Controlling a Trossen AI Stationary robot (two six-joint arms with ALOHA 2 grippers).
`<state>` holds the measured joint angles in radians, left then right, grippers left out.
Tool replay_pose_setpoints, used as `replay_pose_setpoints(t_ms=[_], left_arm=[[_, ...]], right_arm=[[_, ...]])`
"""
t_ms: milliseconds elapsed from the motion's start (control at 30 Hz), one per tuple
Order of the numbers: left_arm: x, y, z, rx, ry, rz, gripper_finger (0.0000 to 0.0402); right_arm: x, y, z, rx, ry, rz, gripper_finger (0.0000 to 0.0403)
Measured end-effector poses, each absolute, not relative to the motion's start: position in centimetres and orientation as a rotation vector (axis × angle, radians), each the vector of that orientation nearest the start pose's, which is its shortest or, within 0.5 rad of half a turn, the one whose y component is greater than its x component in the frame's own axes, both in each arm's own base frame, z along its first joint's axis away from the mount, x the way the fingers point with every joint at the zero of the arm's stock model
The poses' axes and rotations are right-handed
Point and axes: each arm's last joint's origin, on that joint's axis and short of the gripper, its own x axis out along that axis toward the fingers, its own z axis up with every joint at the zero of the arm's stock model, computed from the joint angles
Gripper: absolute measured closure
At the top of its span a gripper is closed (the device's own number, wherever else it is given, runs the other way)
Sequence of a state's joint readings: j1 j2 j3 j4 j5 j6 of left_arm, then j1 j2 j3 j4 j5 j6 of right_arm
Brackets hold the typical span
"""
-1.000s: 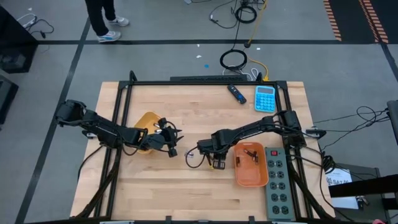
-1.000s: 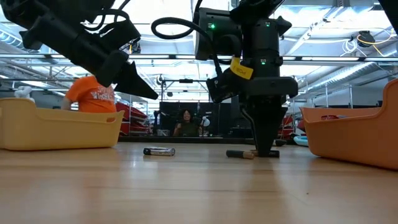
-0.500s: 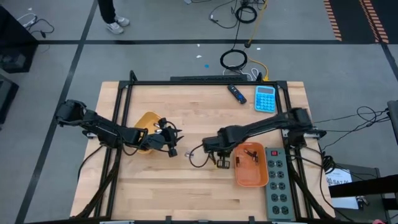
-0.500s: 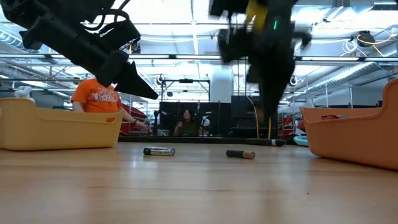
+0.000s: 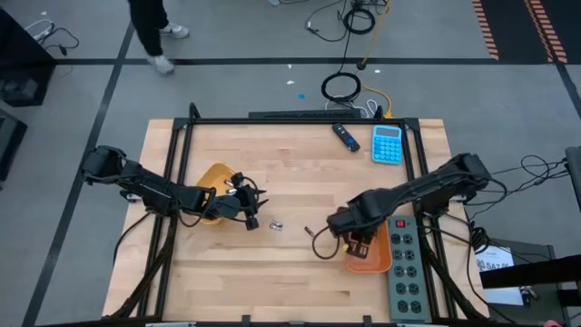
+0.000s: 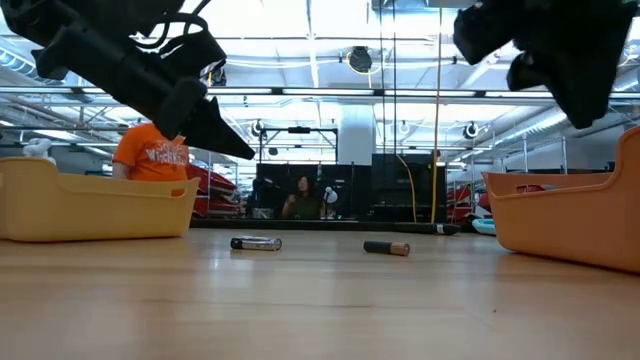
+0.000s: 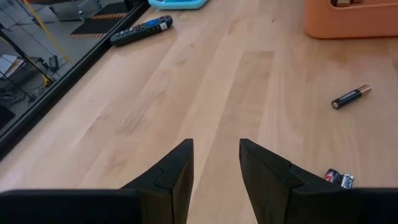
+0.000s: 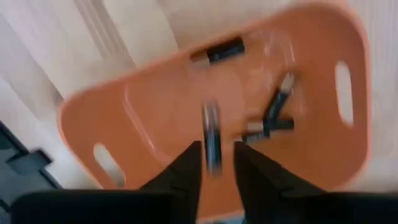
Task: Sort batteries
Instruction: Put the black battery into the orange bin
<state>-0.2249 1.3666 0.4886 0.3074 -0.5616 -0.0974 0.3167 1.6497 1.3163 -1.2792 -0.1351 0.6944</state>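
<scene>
High view first: we see our right gripper (image 5: 357,243) hanging over the orange tray (image 5: 379,261) at the right side of the table (image 5: 300,173). Its fingers (image 8: 186,168) stand slightly apart, and a dark battery (image 8: 212,137) shows between them above the tray floor; we cannot tell whether it is gripped or loose. More batteries (image 8: 267,121) lie in the tray. Our left gripper (image 5: 249,209) waits beside the yellow tray (image 5: 214,177), fingers parted and empty. Three batteries (image 6: 256,243) lie on the bare wood between the trays.
</scene>
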Motion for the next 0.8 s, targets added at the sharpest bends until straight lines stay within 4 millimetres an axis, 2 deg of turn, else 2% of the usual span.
replay_pose_setpoints(t_ms=[133,200,333,433,533,667,800], left_arm=[[24.5,-4.0,16.3,0.122,0.503,0.349,0.0263],[24.5,-4.0,16.4,0.120,0.491,0.348,0.0263],[24.6,-3.9,16.5,0.133,0.483,0.349,0.0263],[24.6,-3.8,16.5,0.133,0.483,0.351,0.0263],[24.6,-3.8,16.5,0.133,0.483,0.350,0.0263],[24.6,-3.8,16.5,0.134,0.485,0.349,0.0263],[24.6,-3.8,16.5,0.135,0.488,0.349,0.0263]], right_arm=[[27.5,9.3,24.9,0.401,1.633,-0.246,0.0261],[28.2,9.1,25.3,0.379,1.546,-0.251,0.0246],[30.9,9.1,25.2,0.279,1.265,-0.258,0.0237],[32.7,8.9,24.7,0.252,1.146,-0.255,0.0239],[34.2,8.5,23.4,0.229,1.122,-0.235,0.0243],[35.5,8.1,21.4,0.274,1.175,-0.174,0.0242],[36.4,7.8,19.1,0.235,1.224,-0.168,0.0237]])
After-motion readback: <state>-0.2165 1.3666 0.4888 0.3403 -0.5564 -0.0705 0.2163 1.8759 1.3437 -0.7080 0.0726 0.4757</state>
